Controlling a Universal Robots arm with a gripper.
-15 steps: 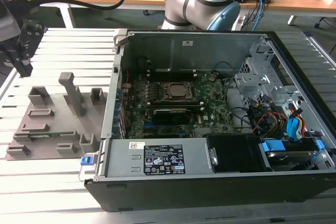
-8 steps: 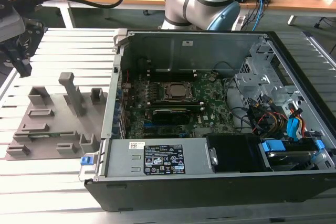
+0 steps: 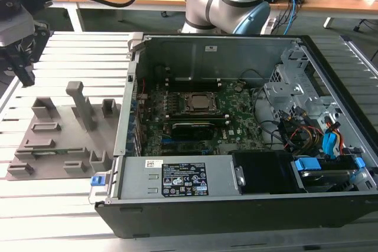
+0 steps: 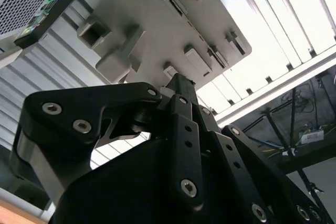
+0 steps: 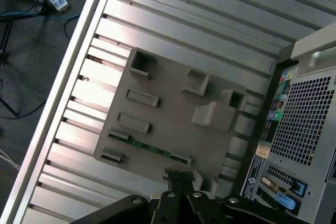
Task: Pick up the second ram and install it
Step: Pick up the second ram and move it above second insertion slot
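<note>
While hand (image 5: 178,176) hangs above slatted tabletop (image 3: 53,210) near edge of grey fixture plate (image 5: 168,114), second ram (image 5: 149,148) lies flat on plate, thin green stick between two small end blocks. Hand apart from ram, not touching. Hand clenched, fingertips together, nothing between them. Open computer case (image 3: 195,57) stands just beside plate, on exterior view's right; green motherboard (image 3: 236,125) inside.

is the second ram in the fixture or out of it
In: in the first wrist view the second ram sits in the grey fixture, the gripper apart from it.
</note>
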